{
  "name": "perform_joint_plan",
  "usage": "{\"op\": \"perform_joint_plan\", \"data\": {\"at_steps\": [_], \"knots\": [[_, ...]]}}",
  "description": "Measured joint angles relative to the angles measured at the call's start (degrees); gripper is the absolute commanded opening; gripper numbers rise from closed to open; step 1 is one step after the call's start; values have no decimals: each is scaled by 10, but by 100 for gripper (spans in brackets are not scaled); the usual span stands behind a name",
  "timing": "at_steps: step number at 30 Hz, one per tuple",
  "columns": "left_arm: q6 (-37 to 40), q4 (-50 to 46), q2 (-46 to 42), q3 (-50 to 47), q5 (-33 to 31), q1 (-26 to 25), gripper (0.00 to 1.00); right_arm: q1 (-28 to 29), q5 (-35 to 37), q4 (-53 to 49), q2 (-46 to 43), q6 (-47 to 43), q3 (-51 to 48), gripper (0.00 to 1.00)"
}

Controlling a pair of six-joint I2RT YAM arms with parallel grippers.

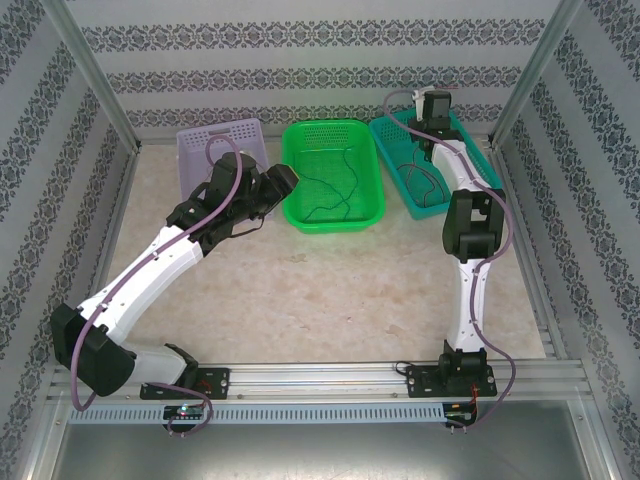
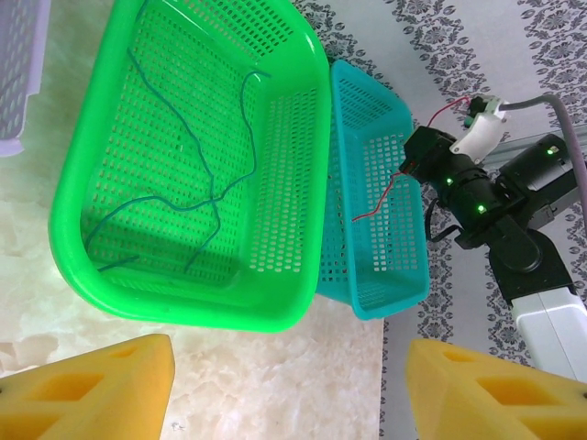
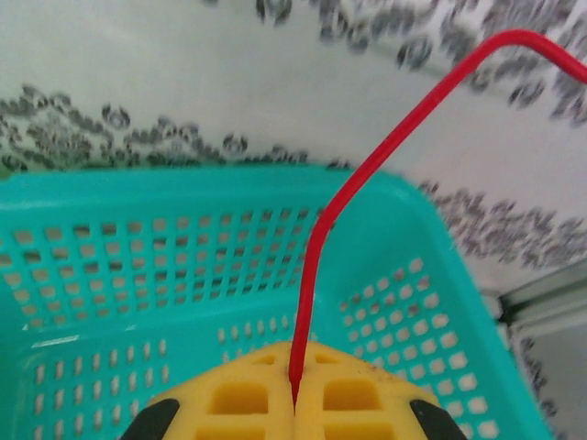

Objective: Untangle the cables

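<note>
Right jaws clamp the red cable [image 3: 310,275] above the teal basket [image 3: 138,188], probably to park it apart, while left jaws gape empty.

- Left arm [image 1: 150,268]: based at the near left, it reaches forward and inward, with the wrist raised at its far end.
- Left tool [image 2: 293,394]: the yellow fingers [image 2: 92,390] are spread wide apart and the jaws stand open.
- Right arm [image 1: 468,300]: it rises from its base at the near right and stretches toward the far side (white links, dark joints).
- Right tool [image 3: 295,396]: the yellow pads are pressed together, pinching a red cable [image 3: 310,293] that stands up out of the seam.
</note>
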Motion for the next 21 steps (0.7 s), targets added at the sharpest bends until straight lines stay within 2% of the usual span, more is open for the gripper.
{"op": "perform_joint_plan", "data": {"at_steps": [6, 10, 11, 15, 21], "knots": [[0, 0, 0, 7, 2, 0, 66, -4, -18, -101, 0, 50, 2, 0], [0, 0, 0, 8, 2, 0, 65, -14, -49, -160, 1, 80, 14, 9], [0, 0, -1, 8, 2, 0, 65, -17, -58, -171, 1, 88, 18, 14], [0, -2, -16, 4, 2, 0, 67, -26, -86, -199, 1, 109, 29, 45], [4, -22, -45, 3, -3, 0, 72, -30, -87, -221, -8, 136, 30, 60]]}}
